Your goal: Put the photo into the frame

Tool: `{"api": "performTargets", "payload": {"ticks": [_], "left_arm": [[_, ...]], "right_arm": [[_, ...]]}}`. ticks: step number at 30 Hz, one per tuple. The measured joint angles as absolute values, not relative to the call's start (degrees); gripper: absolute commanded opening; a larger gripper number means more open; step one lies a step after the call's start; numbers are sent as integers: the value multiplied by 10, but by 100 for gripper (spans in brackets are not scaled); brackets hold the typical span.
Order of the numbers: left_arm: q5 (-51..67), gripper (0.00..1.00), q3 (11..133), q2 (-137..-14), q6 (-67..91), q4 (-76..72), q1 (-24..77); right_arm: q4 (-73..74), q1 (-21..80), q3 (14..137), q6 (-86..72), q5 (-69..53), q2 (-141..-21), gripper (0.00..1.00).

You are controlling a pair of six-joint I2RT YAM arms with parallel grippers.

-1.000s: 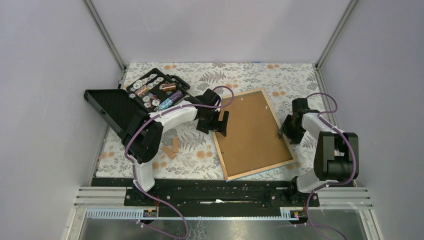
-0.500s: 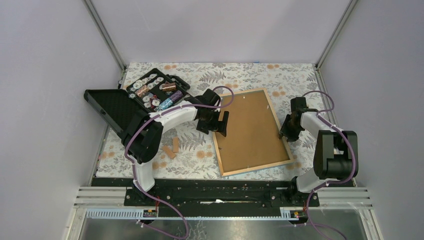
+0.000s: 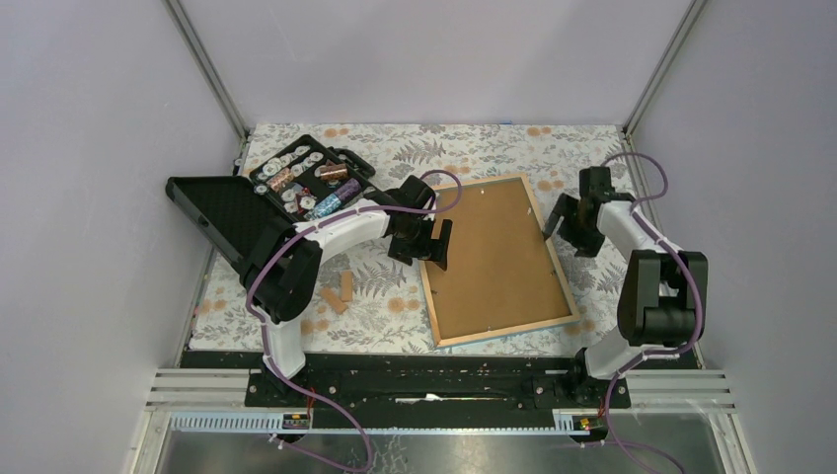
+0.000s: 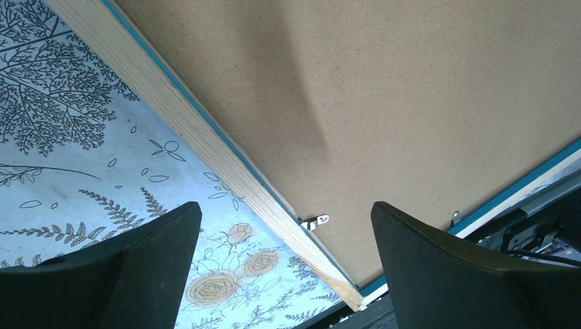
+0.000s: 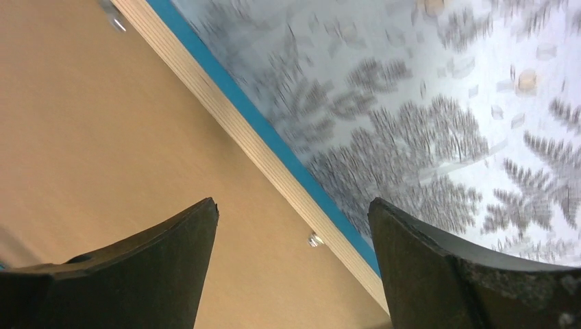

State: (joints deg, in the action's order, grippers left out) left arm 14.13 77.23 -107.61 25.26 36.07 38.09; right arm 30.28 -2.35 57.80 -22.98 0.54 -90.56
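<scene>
The frame [image 3: 503, 333] lies back-up on the floral table, its light wood rim around the plain brown backing board [image 3: 494, 257]. The photo is not in view. My left gripper [image 3: 437, 247] is open and empty at the frame's left edge. In the left wrist view my left gripper [image 4: 284, 205] straddles the wood rim [image 4: 201, 137] above a small metal tab [image 4: 315, 221]. My right gripper [image 3: 555, 219] is open and empty at the frame's right edge. In the right wrist view my right gripper [image 5: 293, 203] hangs over the rim [image 5: 248, 140] and a tab [image 5: 315, 240].
An open black case of small parts [image 3: 306, 183] stands at the back left, its lid [image 3: 222, 222] swung out to the left. Two small wooden blocks [image 3: 341, 289] lie left of the frame. Grey walls close in the table on three sides.
The frame has turned slightly, its near end shifting left. My right gripper has moved farther back along the frame's right edge. The left arm has stayed put.
</scene>
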Motion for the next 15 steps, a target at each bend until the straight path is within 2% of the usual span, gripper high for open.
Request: {"api": "performTargets", "payload": {"ticks": [10,15], "left_arm": [[144,99,772,-1076,252,361,381],[150,99,772,-1076,252,361,381]], "right_arm": [[289,-22,771,-230,-15,-1081,91],[296,-12,850,-230,-22,-1156,87]]}}
